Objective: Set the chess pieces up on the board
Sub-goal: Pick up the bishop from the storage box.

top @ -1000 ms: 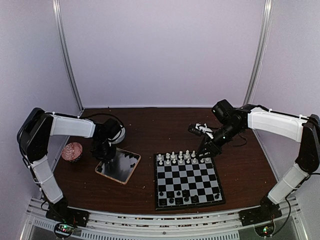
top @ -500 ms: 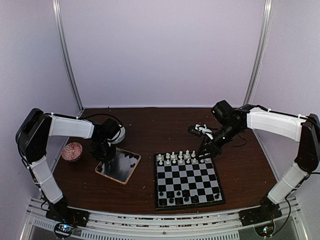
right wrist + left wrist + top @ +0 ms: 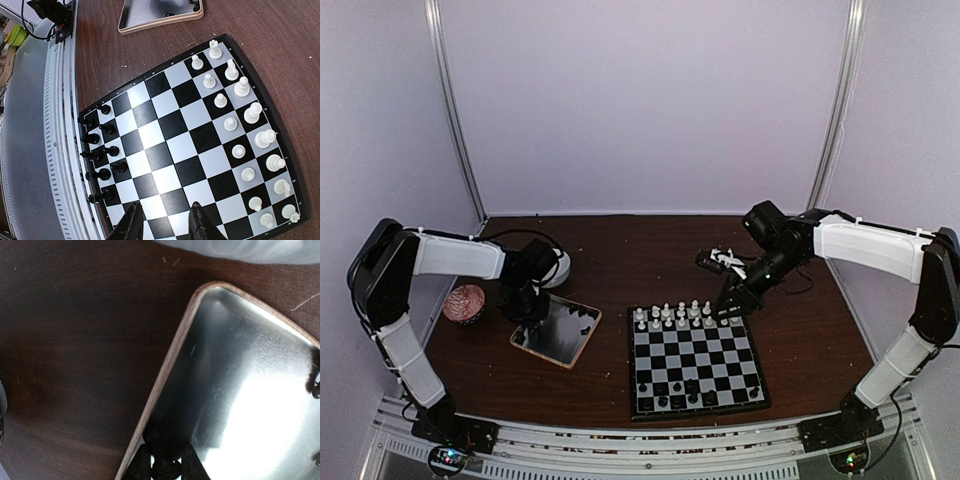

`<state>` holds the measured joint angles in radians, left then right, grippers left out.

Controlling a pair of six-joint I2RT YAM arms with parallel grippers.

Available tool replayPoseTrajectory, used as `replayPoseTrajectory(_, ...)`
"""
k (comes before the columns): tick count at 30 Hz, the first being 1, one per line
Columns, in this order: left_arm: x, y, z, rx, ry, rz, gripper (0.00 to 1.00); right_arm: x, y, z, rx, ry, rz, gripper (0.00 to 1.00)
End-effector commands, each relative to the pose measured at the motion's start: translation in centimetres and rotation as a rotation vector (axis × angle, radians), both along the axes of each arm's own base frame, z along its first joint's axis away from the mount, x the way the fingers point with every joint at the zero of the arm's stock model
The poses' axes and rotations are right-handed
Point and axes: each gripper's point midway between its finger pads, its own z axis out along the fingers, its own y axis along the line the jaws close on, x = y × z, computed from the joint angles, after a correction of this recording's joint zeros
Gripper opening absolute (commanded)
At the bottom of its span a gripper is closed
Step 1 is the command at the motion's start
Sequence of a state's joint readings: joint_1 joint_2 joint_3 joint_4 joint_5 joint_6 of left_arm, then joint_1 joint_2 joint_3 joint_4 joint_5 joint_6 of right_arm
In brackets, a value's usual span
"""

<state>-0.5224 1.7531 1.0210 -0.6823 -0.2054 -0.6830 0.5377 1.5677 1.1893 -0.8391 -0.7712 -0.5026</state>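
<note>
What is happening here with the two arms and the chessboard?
Two robot arms are setting up a chess game. The white pieces stand in two rows on the board's far side. Only some black pieces stand on the near side; a few lie in the tray. The left hand is low over the tray's corner. The right hand hangs open and empty over the board's edge.

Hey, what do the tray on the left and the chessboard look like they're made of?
The tray rim looks like pale wood with a matt, tan edge. The tray base looks like polished metal or mirror, as it throws bright reflections. The chessboard is probably plastic or laminated card, with a soft sheen on its squares, but that's uncertain.
</note>
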Motion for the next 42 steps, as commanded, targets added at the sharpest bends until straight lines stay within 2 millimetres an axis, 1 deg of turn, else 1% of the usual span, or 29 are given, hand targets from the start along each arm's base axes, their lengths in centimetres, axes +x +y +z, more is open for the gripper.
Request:
replayPoseTrajectory(1, -2.5, 0.7, -1.3, 0.003, 0.097, -0.016, 0.12, 0.4, 0.3, 1.0, 0.027, -0.015, 0.009, 0.33)
replayPoseTrajectory(3, -2.2, -0.2, -0.8, -0.024, 0.078, -0.06, 0.12, 0.4, 0.3, 1.1, 0.03, -0.015, 0.01, 0.33)
replayPoseTrajectory(7, -1.6, -4.6, 1.3, -0.062, -0.015, -0.268, 0.11, 0.5, 0.4, 1.6, 0.043, -0.023, 0.001, 0.33)
replayPoseTrajectory(9, -1.5, -6.4, 2.0, -0.074, -0.055, -0.337, 0.11, 0.6, 0.5, 1.7, 0.048, -0.025, -0.002, 0.33)
replayPoseTrajectory(13, -1.7, -9.2, 2.7, -0.179, -0.121, -0.426, 0.1, 0.7, 0.5, 1.8, 0.05, -0.027, -0.008, 0.33)
replayPoseTrajectory(15, -2.0, -10.0, 2.7, -0.229, -0.136, -0.461, 0.11, 0.7, 0.5, 1.8, 0.05, -0.024, -0.012, 0.33)
replayPoseTrajectory(17, -2.4, -9.9, 2.1, -0.223, -0.114, -0.472, 0.11, 0.7, 0.6, 1.8, 0.05, -0.021, -0.014, 0.33)
replayPoseTrajectory(21, -3.3, -8.8, 0.5, -0.162, -0.025, -0.472, 0.11, 0.8, 0.6, 1.7, 0.05, -0.018, -0.016, 0.33)
replayPoseTrajectory(24, -3.9, -8.1, 0.1, -0.12, 0.007, -0.467, 0.11, 0.8, 0.7, 1.6, 0.048, -0.015, -0.015, 0.33)
replayPoseTrajectory(26, -4.1, -7.5, -0.1, -0.095, 0.025, -0.463, 0.11, 0.7, 0.7, 1.6, 0.048, -0.013, -0.014, 0.32)
replayPoseTrajectory(28, -4.3, -7.3, -0.2, -0.081, 0.045, -0.464, 0.14, 0.7, 0.7, 1.5, 0.048, -0.011, -0.013, 0.33)
replayPoseTrajectory(31, -4.6, -6.7, -0.3, -0.048, 0.08, -0.451, 0.24, 0.7, 0.7, 1.5, 0.049, -0.009, -0.012, 0.33)
replayPoseTrajectory(32, -4.7, -6.6, -0.2, -0.042, 0.087, -0.445, 0.26, 0.7, 0.7, 1.5, 0.049, -0.009, -0.012, 0.33)
replayPoseTrajectory(38, -4.9, -5.4, 0.1, 0.018, 0.113, -0.411, 0.27, 0.6, 0.7, 1.6, 0.052, -0.012, -0.009, 0.33)
replayPoseTrajectory(42, -5.1, -5.2, -0.1, 0.027, 0.128, -0.406, 0.27, 0.6, 0.7, 1.6, 0.052, -0.009, -0.007, 0.33)
